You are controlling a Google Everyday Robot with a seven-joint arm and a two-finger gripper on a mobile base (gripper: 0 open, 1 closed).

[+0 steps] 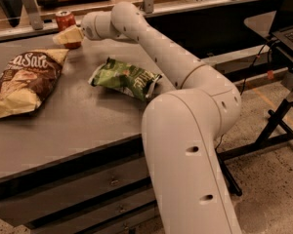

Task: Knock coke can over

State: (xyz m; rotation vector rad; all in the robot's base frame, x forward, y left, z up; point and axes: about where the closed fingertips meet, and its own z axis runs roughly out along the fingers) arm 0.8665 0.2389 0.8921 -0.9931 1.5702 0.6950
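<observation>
The coke can (65, 22), red with a silver top, stands upright at the far edge of the grey table (63, 126). My gripper (63, 36) reaches across the table and sits right against the can's front and lower part, just above its base. The white arm (151, 38) stretches from the lower right up to the gripper.
A brown and yellow chip bag (22, 82) lies on the left of the table. A green chip bag (127, 78) lies in the middle, just under my arm. A rail (151, 6) runs behind the table. A black stand (278, 121) is on the right, over the floor.
</observation>
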